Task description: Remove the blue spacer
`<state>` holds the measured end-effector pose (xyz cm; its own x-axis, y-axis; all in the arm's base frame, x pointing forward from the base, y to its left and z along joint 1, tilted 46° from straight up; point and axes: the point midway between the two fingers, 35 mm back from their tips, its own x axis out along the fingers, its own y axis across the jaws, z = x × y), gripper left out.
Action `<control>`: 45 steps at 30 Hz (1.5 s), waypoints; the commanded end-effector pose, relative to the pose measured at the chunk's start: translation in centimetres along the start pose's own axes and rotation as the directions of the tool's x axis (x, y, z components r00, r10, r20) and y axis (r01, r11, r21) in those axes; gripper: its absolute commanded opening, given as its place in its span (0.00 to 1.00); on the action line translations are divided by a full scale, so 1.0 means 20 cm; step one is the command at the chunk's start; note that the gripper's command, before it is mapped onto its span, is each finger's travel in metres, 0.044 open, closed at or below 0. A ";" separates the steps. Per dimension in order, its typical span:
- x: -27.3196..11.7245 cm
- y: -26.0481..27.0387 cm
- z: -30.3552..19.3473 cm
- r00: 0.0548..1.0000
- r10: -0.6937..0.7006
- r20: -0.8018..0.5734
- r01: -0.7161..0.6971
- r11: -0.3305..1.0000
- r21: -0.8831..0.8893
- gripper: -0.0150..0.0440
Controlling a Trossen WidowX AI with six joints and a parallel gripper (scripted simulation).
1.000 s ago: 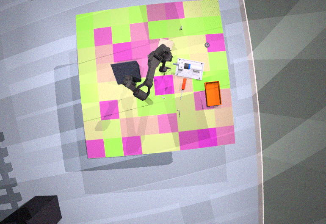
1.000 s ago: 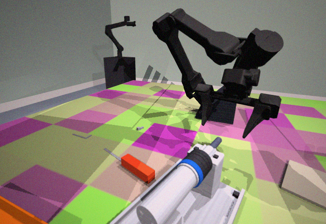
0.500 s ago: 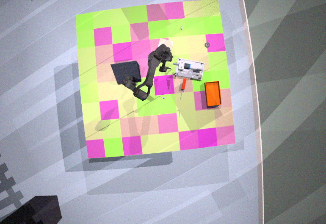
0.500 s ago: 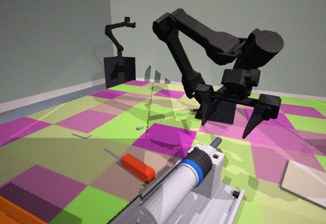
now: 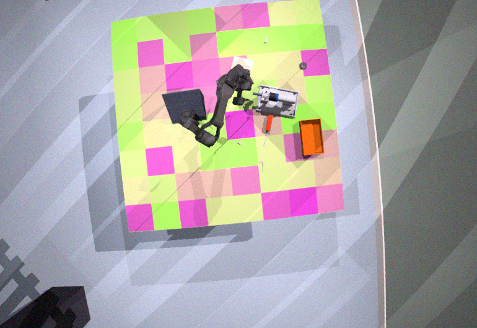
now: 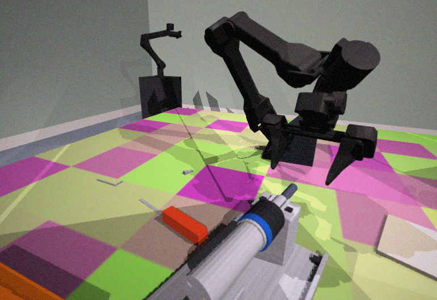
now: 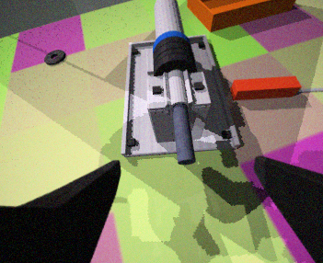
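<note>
Shaft (image 5: 257, 93) (image 6: 290, 190) (image 7: 184, 136) is pointing toward the gripper (image 5: 246, 92) (image 6: 300, 175) (image 7: 187, 165), whose fingers are standing wide apart, holding nothing. Blue spacer (image 5: 277, 97) (image 6: 268, 233) (image 7: 170, 34) is sitting between black spacers (image 6: 267, 212) (image 7: 174, 55) and a pale cylinder (image 5: 285, 98) (image 6: 226, 257) (image 7: 167, 14). Red-handled tool (image 5: 269, 123) (image 6: 184, 223) (image 7: 266, 87) is lying beside the white tray (image 5: 259, 104) (image 6: 319, 279) (image 7: 126, 113).
</note>
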<state>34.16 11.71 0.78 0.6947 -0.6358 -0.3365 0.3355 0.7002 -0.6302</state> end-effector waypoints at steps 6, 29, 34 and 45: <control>0.03 0.06 -0.03 0.997 0.022 0.077 -0.074 0.605 0.793 1.00; 0.03 -0.01 -0.06 0.968 0.010 0.252 -0.011 -0.997 0.083 1.00; 0.03 -0.01 -0.06 0.967 0.009 0.254 -0.006 -0.998 0.060 1.00; 0.03 -0.01 -0.06 0.967 0.009 0.254 -0.006 -0.998 0.060 1.00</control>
<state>33.89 10.96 -0.11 0.8374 -0.5228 -0.1592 -0.2641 -0.6422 0.7197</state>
